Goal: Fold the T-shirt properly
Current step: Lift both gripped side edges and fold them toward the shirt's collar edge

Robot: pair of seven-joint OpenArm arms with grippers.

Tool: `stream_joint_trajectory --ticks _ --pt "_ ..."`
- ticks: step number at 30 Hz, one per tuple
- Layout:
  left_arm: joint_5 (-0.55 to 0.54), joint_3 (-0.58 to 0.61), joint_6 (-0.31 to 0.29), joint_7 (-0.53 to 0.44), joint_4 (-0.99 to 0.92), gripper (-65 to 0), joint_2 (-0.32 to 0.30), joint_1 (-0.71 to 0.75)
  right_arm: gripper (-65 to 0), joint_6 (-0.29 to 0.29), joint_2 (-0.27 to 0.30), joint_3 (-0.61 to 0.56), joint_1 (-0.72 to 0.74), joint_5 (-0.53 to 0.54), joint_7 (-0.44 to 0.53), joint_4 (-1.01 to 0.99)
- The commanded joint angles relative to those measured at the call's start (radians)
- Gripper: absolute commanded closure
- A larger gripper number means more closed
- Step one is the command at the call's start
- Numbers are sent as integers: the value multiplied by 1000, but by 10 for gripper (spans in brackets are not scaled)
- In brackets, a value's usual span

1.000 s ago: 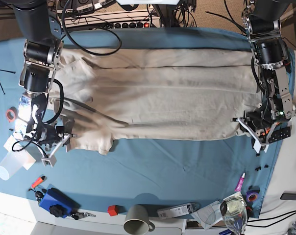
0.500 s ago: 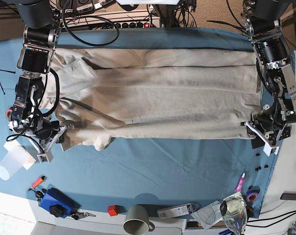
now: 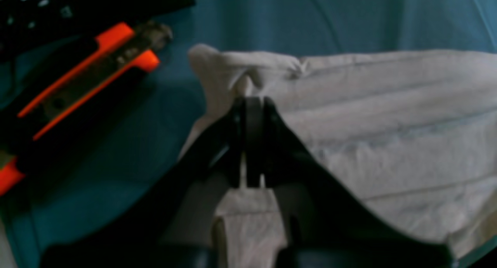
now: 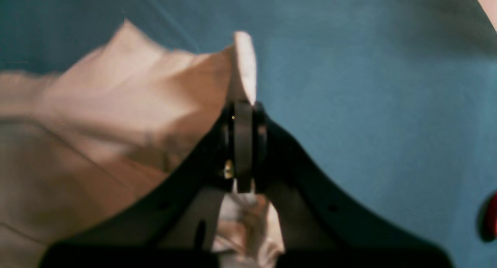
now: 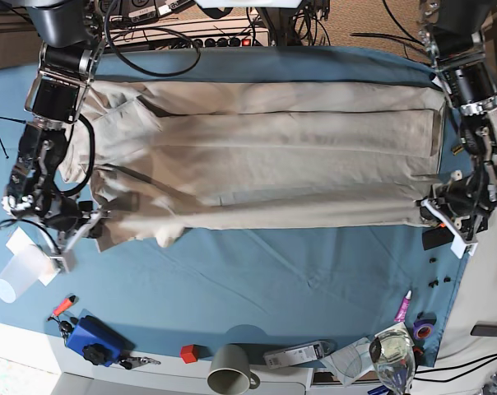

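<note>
The beige T-shirt (image 5: 257, 156) lies spread wide on the blue table cloth (image 5: 257, 271), pulled taut between both grippers. My left gripper (image 5: 434, 212), at the base view's right, is shut on the shirt's near corner. In the left wrist view the shut gripper (image 3: 248, 101) pinches a bunched fold of the shirt (image 3: 388, 124). My right gripper (image 5: 94, 222), at the base view's left, is shut on the shirt's near edge by the sleeve. In the right wrist view the gripper (image 4: 242, 105) clamps a fold of the shirt (image 4: 116, 116) that sticks up past the tips.
A paper cup (image 5: 14, 280), a blue device (image 5: 92, 337), a red cube (image 5: 188, 354), a white mug (image 5: 229, 369), a glass (image 5: 392, 354) and a pink marker (image 5: 403, 306) lie along the front. An orange and black tool (image 3: 89, 70) sits beside the left gripper.
Both grippers have risen a little, holding the shirt. The shirt's near edge is now straighter and the cloth flatter and wider.
</note>
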Motion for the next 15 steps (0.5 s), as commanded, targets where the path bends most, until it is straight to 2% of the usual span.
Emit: stream_joint_trajectory --ticks 1,3,15 --pt "-15 -3 -11 -1 20 0 -25 -8 0 7 18 24 13 15 10 37" --pt "-35 -3 -33 8 26 0 -35 14 0 8 18 50 -13 15 3 69" --pt "-47 -3 -53 5 193 0 -34 155 0 8 17 106 -210 23 -12 257"
